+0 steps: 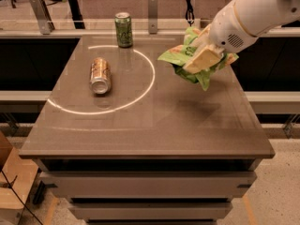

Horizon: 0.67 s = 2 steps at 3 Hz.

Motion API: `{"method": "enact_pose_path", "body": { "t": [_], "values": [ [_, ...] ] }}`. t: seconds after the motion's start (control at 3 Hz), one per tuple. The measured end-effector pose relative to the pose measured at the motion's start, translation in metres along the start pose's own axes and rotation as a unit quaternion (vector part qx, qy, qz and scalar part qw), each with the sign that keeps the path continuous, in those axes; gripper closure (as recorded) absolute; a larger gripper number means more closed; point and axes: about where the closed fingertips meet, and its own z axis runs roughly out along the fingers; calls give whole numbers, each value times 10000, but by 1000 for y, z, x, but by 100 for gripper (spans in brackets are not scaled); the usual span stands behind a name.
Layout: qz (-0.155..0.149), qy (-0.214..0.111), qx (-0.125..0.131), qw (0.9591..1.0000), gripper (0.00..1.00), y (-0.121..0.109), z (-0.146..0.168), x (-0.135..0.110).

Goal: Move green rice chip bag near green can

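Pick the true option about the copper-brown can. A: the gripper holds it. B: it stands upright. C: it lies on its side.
C: the copper-brown can lies on its side on the table, while the gripper, at the right, grips the green rice chip bag.

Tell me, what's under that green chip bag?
The gripper, over the tabletop's far right, holds the green rice chip bag in the air; under it show only bare surface and its shadow. The patch behind the bag is covered.
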Motion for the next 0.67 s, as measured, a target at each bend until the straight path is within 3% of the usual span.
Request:
{"method": "enact_pose_path", "body": {
  "t": [0.33,0.67],
  "values": [
    [0,-1,0,10000,100,0,0,0],
    [-17,-406,183,9990,100,-15,9,-16]
  ]
}}
